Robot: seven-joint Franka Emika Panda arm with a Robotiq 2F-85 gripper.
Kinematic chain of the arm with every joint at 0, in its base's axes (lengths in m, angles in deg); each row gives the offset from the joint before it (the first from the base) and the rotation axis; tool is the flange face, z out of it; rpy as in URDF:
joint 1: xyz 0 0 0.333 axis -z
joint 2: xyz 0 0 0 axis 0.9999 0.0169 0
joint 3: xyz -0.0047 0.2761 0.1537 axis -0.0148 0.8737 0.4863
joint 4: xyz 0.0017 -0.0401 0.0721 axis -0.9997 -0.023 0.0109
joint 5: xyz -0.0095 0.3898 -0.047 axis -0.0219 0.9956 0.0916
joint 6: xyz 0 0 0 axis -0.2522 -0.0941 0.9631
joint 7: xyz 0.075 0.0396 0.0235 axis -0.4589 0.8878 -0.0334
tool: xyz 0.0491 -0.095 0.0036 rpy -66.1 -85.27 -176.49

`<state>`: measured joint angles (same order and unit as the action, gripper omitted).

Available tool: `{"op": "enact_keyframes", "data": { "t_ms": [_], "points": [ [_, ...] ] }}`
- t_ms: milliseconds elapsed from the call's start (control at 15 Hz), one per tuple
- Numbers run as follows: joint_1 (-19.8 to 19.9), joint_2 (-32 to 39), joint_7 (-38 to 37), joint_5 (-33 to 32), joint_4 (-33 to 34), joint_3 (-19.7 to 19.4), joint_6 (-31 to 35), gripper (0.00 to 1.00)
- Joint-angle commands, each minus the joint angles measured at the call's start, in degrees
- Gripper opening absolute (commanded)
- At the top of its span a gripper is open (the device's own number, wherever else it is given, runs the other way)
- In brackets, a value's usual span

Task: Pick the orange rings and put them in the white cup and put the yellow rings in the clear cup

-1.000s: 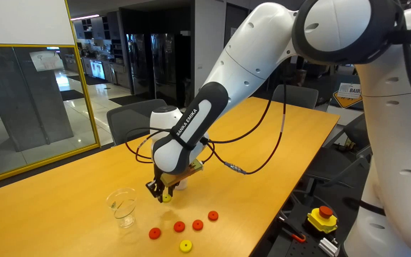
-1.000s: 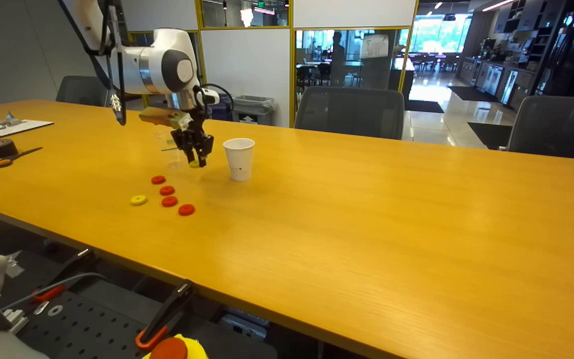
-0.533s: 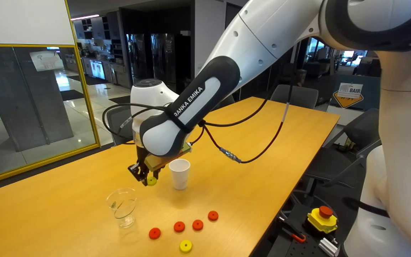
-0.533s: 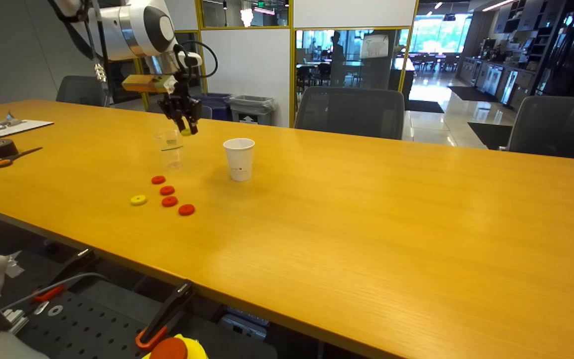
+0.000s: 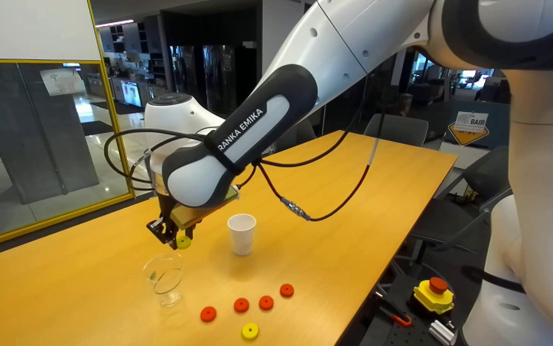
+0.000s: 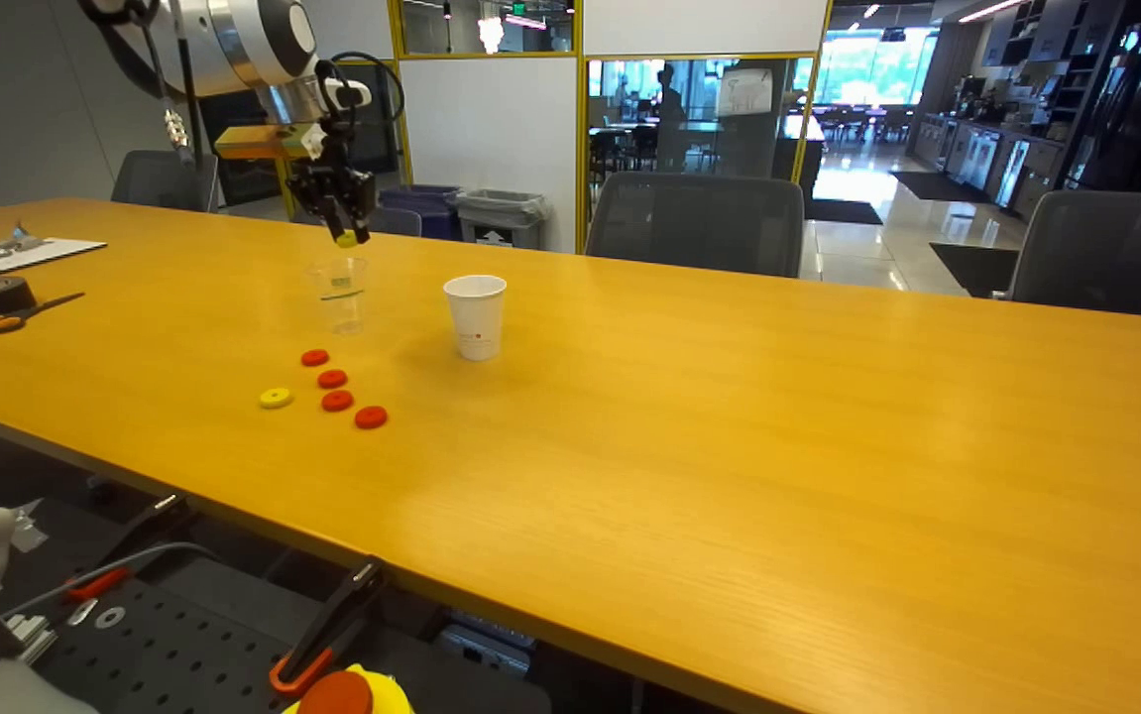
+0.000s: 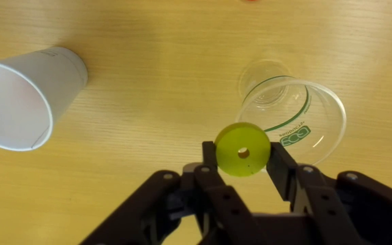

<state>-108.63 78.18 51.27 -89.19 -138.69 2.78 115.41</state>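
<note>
Left cup [image 5: 165, 283] and right cup [image 5: 242, 235] on the table [image 5: 324, 211]
In an exterior view the left cup stands nearer; four rings [image 5: 241, 305] lie in a loose row to its right, before the right cup, a lone ring [image 5: 250, 331] nearest. A sixth ring [image 5: 183, 242] is in the gripper [image 7: 243, 153], off the table, near the left cup.

Bright distant window [image 6: 875, 71], soft glare across the tabletop [image 6: 976, 387].

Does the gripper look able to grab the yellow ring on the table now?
Probably not yet: the gripper is closed on another yellow ring, though the loose yellow ring lies uncovered in both exterior views.
</note>
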Motion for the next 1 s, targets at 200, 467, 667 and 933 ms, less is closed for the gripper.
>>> {"op": "enact_keyframes", "data": {
  "t_ms": [200, 467, 667, 933],
  "points": [
    [-0.79, 4.95, 0.32, 0.12, 6.98, 1.43, -2.95, 0.17],
    [-1.24, 7.23, 0.86, 0.87, 8.8, 1.68, -3.61, 0.17],
    [-1.65, 8.4, 1.0, 1.1, 9.56, 1.64, -3.74, 0.17],
    [-1.83, 9.42, 1.37, 1.78, 10.55, 1.77, -4.5, 0.74]
  ]
}}
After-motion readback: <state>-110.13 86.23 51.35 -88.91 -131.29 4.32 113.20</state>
